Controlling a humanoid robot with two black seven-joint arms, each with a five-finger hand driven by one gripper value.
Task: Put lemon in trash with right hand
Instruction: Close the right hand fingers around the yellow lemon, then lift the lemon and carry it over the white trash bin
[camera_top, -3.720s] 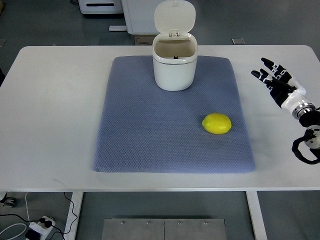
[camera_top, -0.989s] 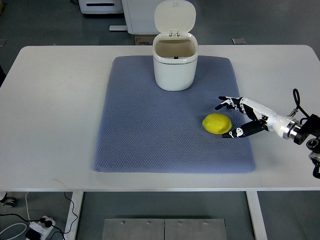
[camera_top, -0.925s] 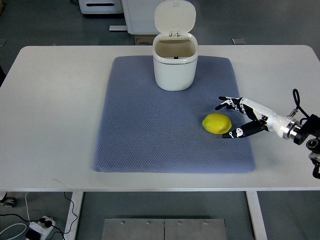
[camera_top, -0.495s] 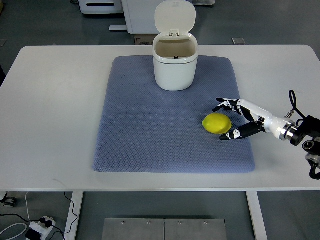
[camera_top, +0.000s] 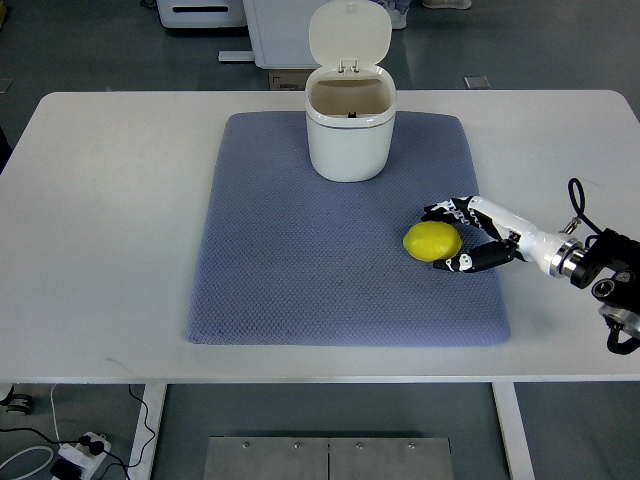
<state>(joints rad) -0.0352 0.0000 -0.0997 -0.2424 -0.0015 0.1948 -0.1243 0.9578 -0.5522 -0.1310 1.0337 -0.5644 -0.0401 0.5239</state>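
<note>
A yellow lemon lies on the right part of the blue-grey mat. The white trash bin stands upright at the mat's far edge with its lid flipped open. My right hand reaches in from the right, low over the mat. Its fingers curve over the lemon's far right side and its thumb sits at the near right side. The hand brackets the lemon closely, and the lemon still rests on the mat. The left arm is out of view.
The mat lies on a white table whose front edge runs along the bottom. White equipment stands on the floor behind the table. A power strip and cables lie on the floor at lower left.
My right hand came in from the table's right side to the lemon, then slid further left, so fingers and thumb now close in around the lemon. The lemon has barely moved.
</note>
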